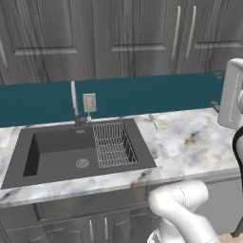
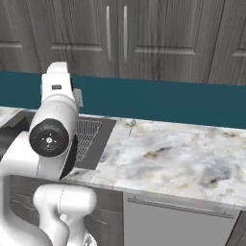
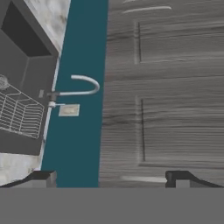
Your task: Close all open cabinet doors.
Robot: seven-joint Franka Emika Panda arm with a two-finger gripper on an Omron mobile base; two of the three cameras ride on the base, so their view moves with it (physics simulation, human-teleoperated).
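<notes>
Above the dark sink (image 1: 57, 152) with its wire rack (image 1: 113, 144) and curved faucet (image 3: 81, 86), the cabinet doors (image 1: 137, 38) run in a row over the teal backsplash (image 1: 142, 97). They are grey wood-grain with recessed panels, tall and upright, faces flush toward the counter (image 1: 190, 142), and their long silver bar handles (image 1: 176, 32) stand vertical. In the hand view the fingers (image 3: 43, 177) are spread wide, holding and touching nothing, aimed at a door panel.
</notes>
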